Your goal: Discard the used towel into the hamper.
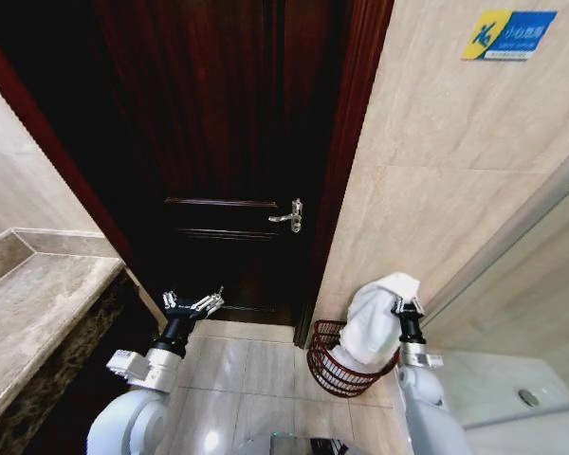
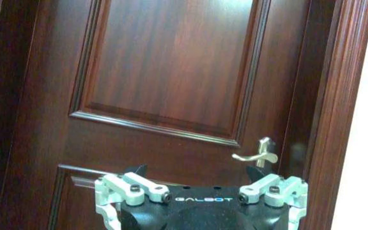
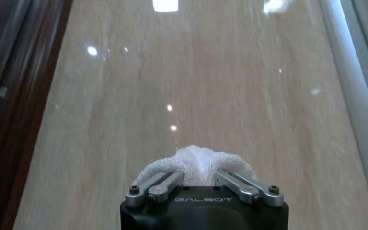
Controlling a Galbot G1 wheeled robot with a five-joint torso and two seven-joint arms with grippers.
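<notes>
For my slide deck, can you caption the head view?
Right tool holds the white towel over the hamper beside the dark door; left tool open.

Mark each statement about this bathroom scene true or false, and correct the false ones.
1. The right gripper holds the towel. True.
2. The towel lies wholly inside the hamper. False: it hangs from the gripper, its lower end at the hamper's rim.
3. The left gripper holds a cloth. False: it is open and empty, facing the door.
4. The hamper stands on the floor beside the door frame. True.
</notes>
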